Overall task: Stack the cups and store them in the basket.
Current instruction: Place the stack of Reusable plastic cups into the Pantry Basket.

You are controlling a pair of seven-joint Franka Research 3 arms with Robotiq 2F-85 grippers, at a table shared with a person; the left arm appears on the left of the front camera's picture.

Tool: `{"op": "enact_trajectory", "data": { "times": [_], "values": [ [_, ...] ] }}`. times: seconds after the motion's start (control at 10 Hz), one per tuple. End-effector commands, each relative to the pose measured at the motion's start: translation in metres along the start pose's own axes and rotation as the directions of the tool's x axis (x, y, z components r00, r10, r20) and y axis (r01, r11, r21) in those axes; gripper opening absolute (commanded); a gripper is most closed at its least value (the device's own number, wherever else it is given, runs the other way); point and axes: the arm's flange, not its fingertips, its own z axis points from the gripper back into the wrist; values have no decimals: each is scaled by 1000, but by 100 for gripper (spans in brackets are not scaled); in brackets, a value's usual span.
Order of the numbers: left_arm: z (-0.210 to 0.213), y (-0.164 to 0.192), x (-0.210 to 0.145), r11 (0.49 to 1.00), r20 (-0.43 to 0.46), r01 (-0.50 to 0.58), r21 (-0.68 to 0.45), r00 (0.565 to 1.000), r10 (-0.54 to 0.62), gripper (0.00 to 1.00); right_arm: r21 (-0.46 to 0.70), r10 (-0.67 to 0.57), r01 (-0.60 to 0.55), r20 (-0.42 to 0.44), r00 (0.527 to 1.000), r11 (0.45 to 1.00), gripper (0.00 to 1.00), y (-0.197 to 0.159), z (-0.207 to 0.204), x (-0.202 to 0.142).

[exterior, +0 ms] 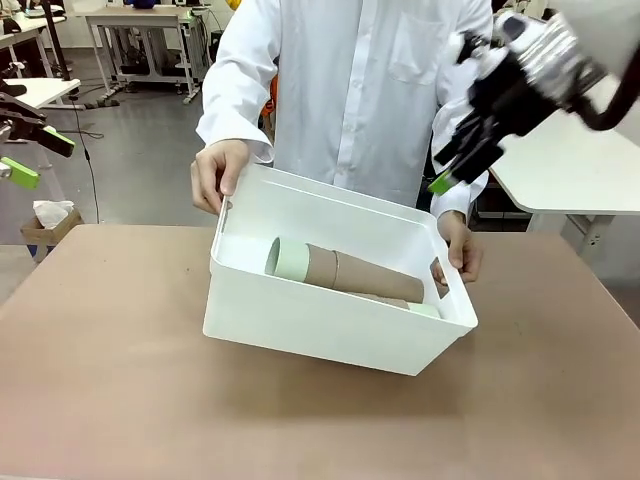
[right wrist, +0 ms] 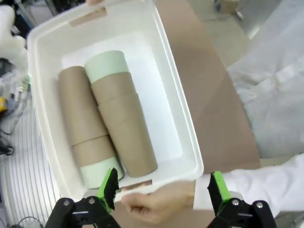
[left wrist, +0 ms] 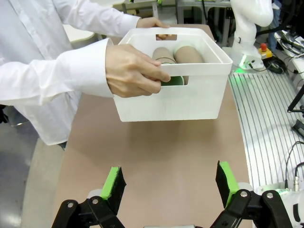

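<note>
Spanning a lab room, brown table (exterior: pixel 110 380) lies below tilted basket (exterior: pixel 320 330).

I count one white rectangular plastic basket (right wrist: pixel 178 118). Inside it lie two stacks of tall tapered matte cups (right wrist: pixel 118 126), three cups each: six in all, four tan-brown and two pale mint green. Two hands (left wrist: pixel 133 71) of one person grip the basket's ends. I have two grippers.

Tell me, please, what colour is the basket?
The basket is plain white, clearest in the right wrist view.
</note>
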Motion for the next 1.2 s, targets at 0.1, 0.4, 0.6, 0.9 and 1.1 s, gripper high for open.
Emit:
{"op": "enact_trajectory", "data": {
  "times": [0.1, 0.4, 0.6, 0.9, 1.1],
  "values": [
    [-2, -2, 3, 1000, 9, -10, 11, 1000, 10, 100, 87, -70, 59, 140, 988, 995, 100, -23, 44, -57],
    [-2, -2, 3, 1000, 9, -10, 11, 1000, 10, 100, 75, -92, 74, 264, 960, 994, 100, -21, 63, -114],
    [-2, -2, 3, 1000, 9, -10, 11, 1000, 10, 100, 24, -50, 45, 344, 938, 999, 100, -16, 71, -139],
    [-2, -2, 3, 1000, 9, -10, 11, 1000, 10, 100, 64, -115, 103, 234, 965, 993, 100, -28, 70, -120],
    [-2, -2, 3, 1000, 9, -10, 11, 1000, 10, 100, 64, -115, 103, 234, 965, 993, 100, -28, 70, -120]
  ]
}}
